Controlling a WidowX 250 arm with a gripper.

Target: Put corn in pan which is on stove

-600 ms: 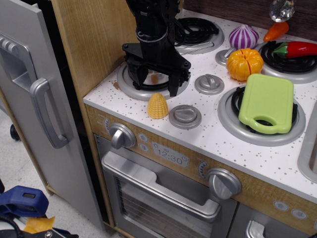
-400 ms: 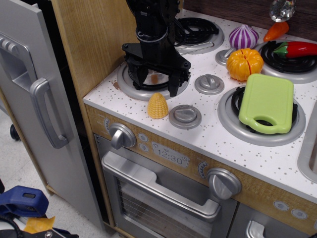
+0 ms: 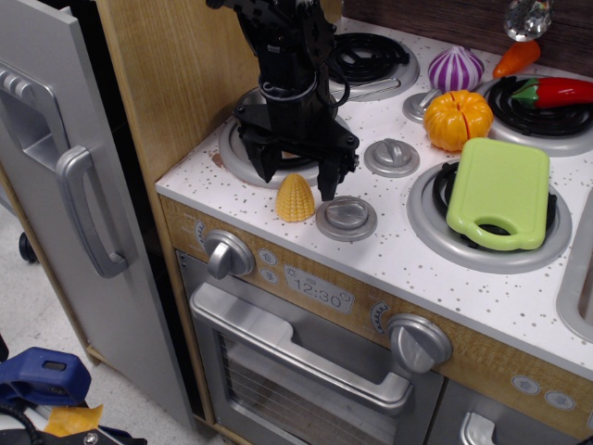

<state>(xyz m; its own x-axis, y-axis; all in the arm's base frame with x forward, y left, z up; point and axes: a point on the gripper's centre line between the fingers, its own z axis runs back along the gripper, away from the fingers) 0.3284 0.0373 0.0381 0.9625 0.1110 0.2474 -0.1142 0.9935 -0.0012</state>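
Observation:
The yellow corn (image 3: pixel 296 199) stands on its flat end on the white speckled stove (image 3: pixel 417 278), near the front edge and left of a grey knob disc (image 3: pixel 346 218). My black gripper (image 3: pixel 296 178) is open and empty, low over the stove, with its fingers spread just behind and above the corn. The pan sits on the front-left burner (image 3: pixel 233 159) but my arm hides almost all of it. Only a thin metal handle (image 3: pixel 366 91) shows, sticking out to the back right.
A second knob disc (image 3: pixel 392 157) lies right of the gripper. An orange pumpkin toy (image 3: pixel 458 120), purple onion (image 3: pixel 456 68), red pepper (image 3: pixel 556 92) and green cutting board (image 3: pixel 500 192) lie to the right. A wooden side wall (image 3: pixel 171 74) stands at left.
The gripper has moved slightly down, still just behind the corn. It stays open. The corn has not moved.

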